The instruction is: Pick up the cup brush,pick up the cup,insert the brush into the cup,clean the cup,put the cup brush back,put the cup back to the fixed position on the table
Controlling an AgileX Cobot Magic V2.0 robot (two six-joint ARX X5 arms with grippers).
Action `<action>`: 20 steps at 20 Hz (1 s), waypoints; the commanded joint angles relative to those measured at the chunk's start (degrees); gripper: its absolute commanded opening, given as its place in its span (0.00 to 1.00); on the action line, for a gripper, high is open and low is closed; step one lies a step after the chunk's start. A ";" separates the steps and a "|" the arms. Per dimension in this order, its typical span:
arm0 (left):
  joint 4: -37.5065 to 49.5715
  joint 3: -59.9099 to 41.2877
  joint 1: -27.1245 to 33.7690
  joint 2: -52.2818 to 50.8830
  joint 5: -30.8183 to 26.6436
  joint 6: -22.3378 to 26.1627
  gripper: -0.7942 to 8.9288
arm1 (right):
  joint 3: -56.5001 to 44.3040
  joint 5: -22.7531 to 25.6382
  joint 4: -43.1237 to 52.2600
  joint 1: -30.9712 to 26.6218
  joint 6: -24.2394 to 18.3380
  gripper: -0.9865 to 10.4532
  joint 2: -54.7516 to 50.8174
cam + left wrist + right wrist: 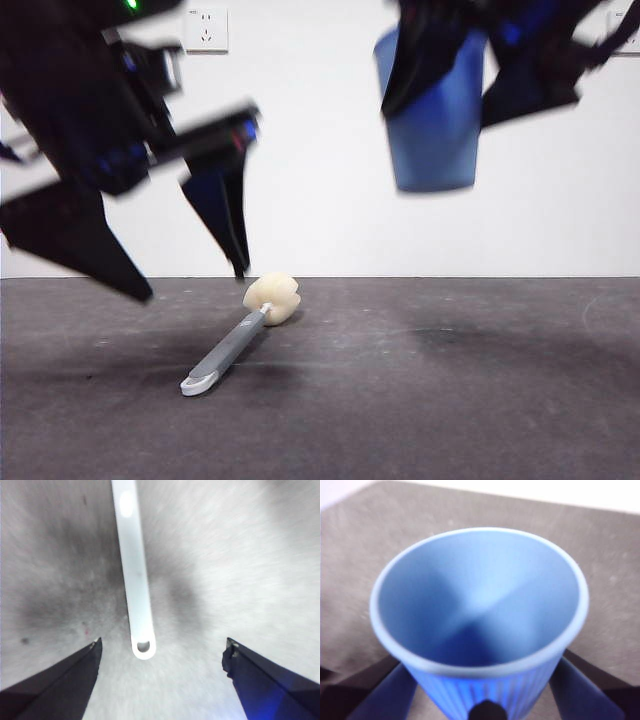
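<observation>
brush flat on the bench, left gripper open above its handle

the cup brush (240,335) lies flat on the bench (450,400), touched by nothing. in the front view its long axis runs on a slant: the white looped end sits nearer the camera and lower in that view, and the cream-yellow sponge head (273,297) lies farther back. the left gripper (195,285) hangs above and just to the side of it, tips clear of the bench. in the left wrist view the grey handle (135,570) runs straight away from the left gripper, roughly midway between the two jaws, with the looped end (143,647) nearest the tips and the sponge head out of view beyond the frame. so the handle's length points along the gripper's line of sight, not across it, and the jaws would close across its narrow width.

the left gripper is spread wide, both black jaws well apart from the handle on either side, holding nothing. whether it is on its way down to grasp or has just let go cannot be read from this moment alone.

the right gripper (470,85) is high on the other side, clamped on the cup (480,630), one jaw on each side of the ribbed wall. the blue cup hangs upright in the air, mouth up, well apart from the brush. its inside looks empty in the right wrist view.

the left arm is plainly the nearer one to the brush.
</observation>
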 commanded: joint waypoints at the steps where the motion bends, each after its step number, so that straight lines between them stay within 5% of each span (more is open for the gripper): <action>1: -2.89 -0.37 0.13 -6.14 -0.13 2.29 0.50 | -2.16 -0.09 6.69 -0.46 -0.59 0.08 5.38; 9: -14.05 -0.37 0.13 -23.06 -1.07 2.75 0.50 | -3.89 -8.04 25.75 -10.88 -2.45 0.08 23.47; 13: -15.26 -0.37 0.13 -24.41 -1.75 2.75 0.50 | -3.89 -13.57 30.49 -15.63 -4.61 0.08 28.33; 20: -15.04 -0.37 0.13 -24.39 -3.54 2.75 0.50 | -3.89 -15.06 32.02 -16.72 -6.34 0.08 32.61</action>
